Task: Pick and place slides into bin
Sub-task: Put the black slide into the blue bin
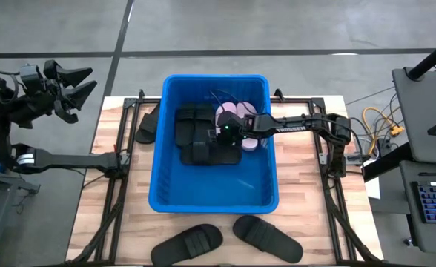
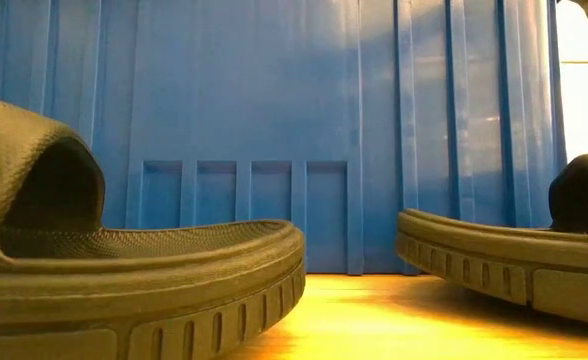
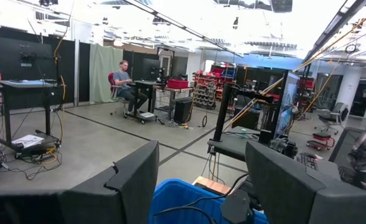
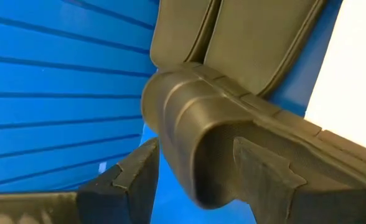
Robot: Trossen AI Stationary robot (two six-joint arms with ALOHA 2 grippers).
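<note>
- Right gripper (image 1: 229,133) reaches in over the bin (image 1: 166,141), low above the pile of slides inside it.
- Right wrist view: a black slide (image 4: 233,143) fills the gap between the two fingers (image 4: 136,180), strap close against them; jaws stand part open. Whether the fingers press on the slide or hang free beside it, cannot tell.
- Directly under and around the right gripper: a heap of black slides (image 1: 199,137) on the bin floor; just beside the gripper, toward the right arm's side, two pale pink slides (image 1: 236,119).
- Left gripper (image 1: 70,89) is up and off the table's corner, well apart from the bin, fingers spread, nothing between them; it points out into the room.
- Outside the bin: one black slide (image 1: 147,126) against the bin's wall on the left arm's side; two more (image 1: 188,243) (image 1: 266,237) on the wooden table (image 1: 299,215) at the near end.
- Low view: those two slides close up, the bin's ribbed blue wall (image 2: 274,130) behind.
- A seated person (image 3: 126,78) is far off in the room.
</note>
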